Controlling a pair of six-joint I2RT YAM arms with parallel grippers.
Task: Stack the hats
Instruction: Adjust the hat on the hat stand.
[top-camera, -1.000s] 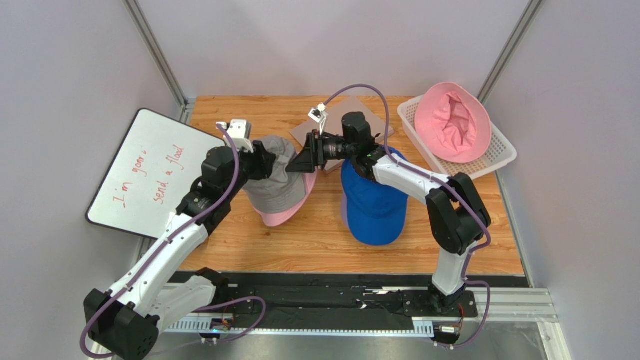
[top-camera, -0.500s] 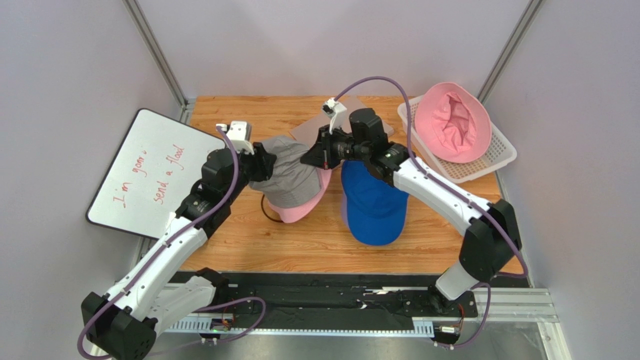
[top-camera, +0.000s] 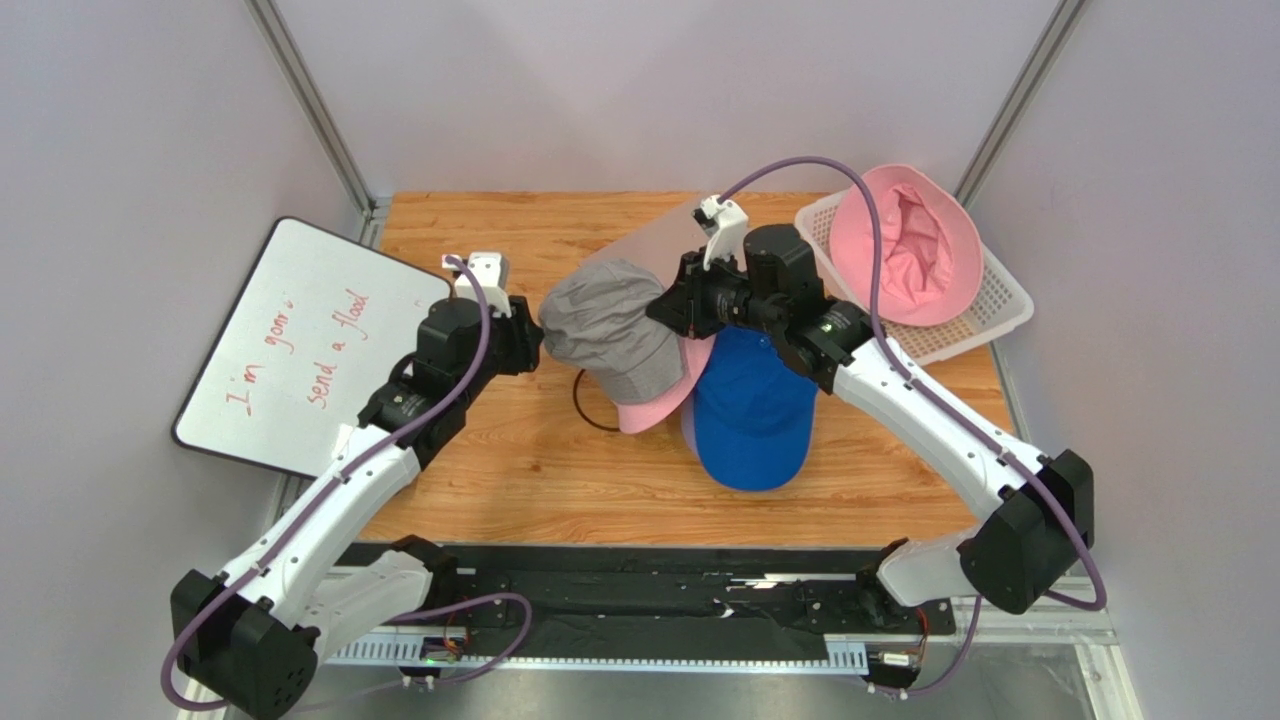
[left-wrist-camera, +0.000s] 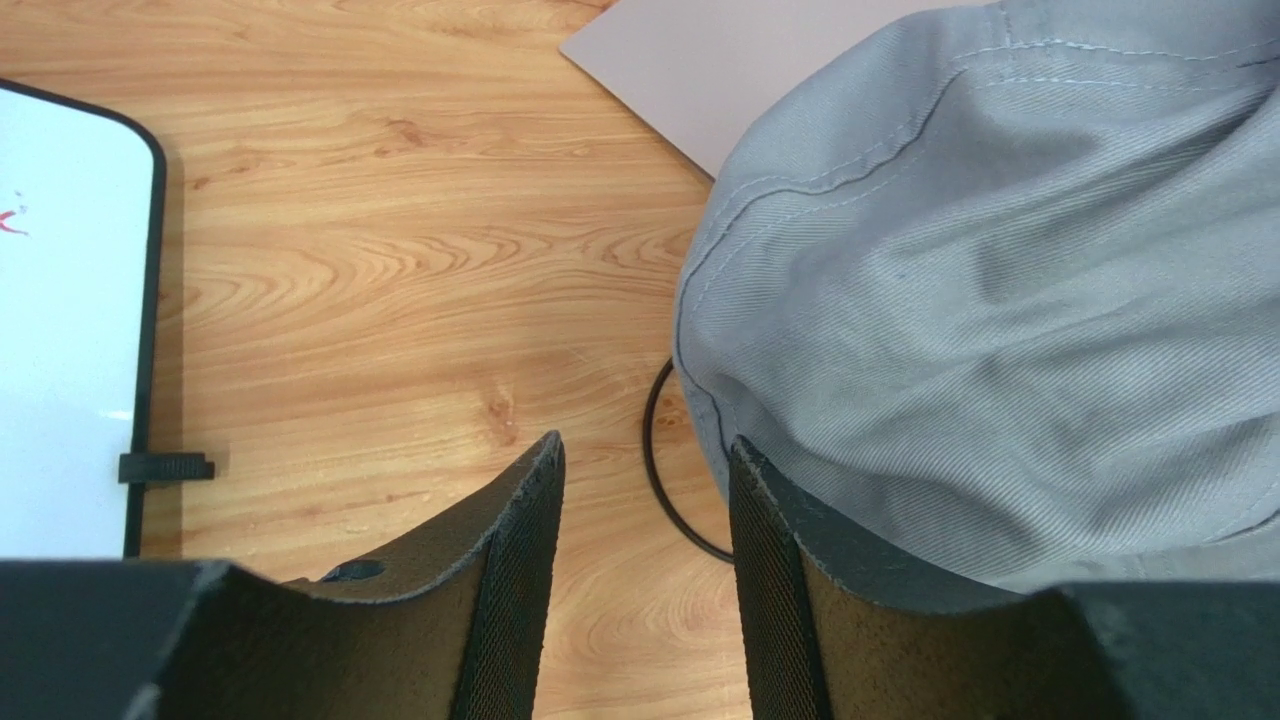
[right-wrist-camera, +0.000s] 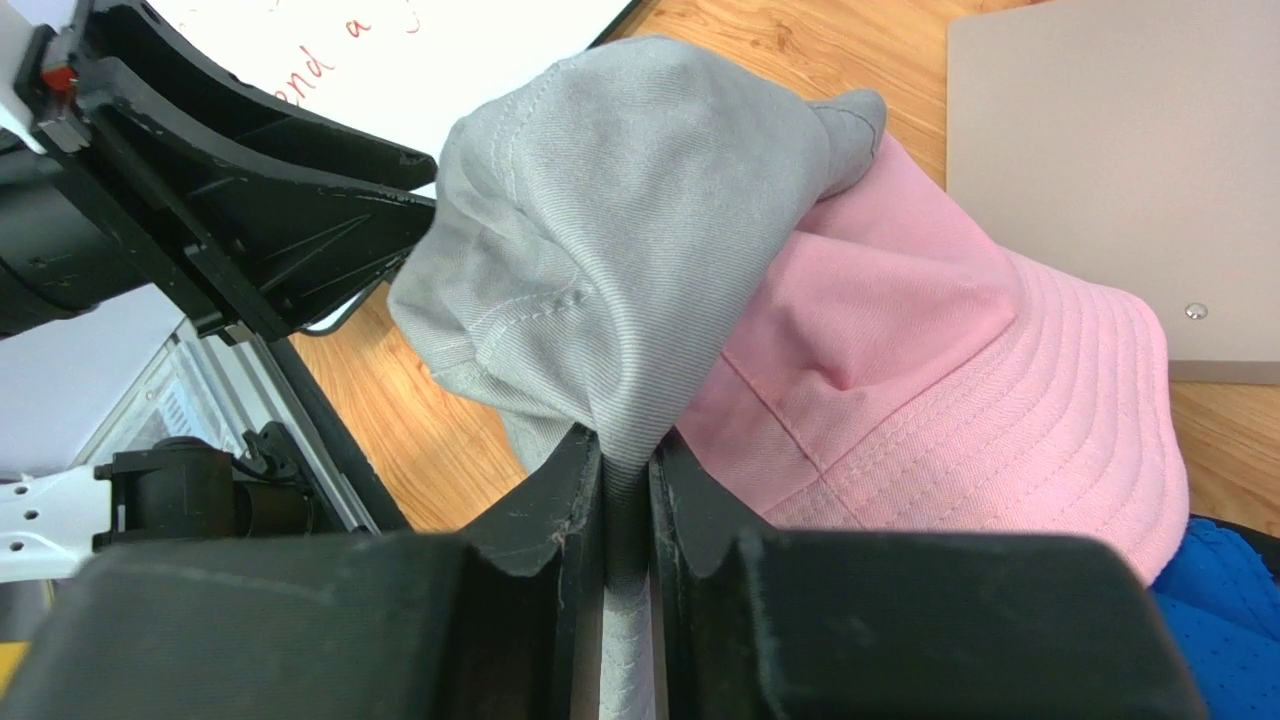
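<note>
A grey bucket hat (top-camera: 606, 330) lies bunched over a pink hat (top-camera: 663, 399) in the middle of the table. My right gripper (top-camera: 669, 308) is shut on a fold of the grey hat (right-wrist-camera: 631, 225), with the pink hat (right-wrist-camera: 932, 375) just right of the jaws. The pink hat's brim touches a blue cap (top-camera: 751, 408) lying flat. My left gripper (top-camera: 523, 339) stands open at the grey hat's (left-wrist-camera: 992, 270) left edge with only bare wood between its fingers (left-wrist-camera: 526, 510). Another pink bucket hat (top-camera: 905, 243) sits in the white basket (top-camera: 1004, 318).
A whiteboard (top-camera: 286, 345) with red writing leans over the table's left edge. A flat beige board (top-camera: 661, 237) lies behind the hats. A thin black wire ring (left-wrist-camera: 661, 480) shows under the grey hat's edge. The left gripper's black body (right-wrist-camera: 256, 180) sits across the grey hat from the right one.
My right gripper has shut on the grey hat and drawn it, with the pink hat beneath, rightward to the blue cap. The left gripper stayed nearly in place and is now clear of the hat.
</note>
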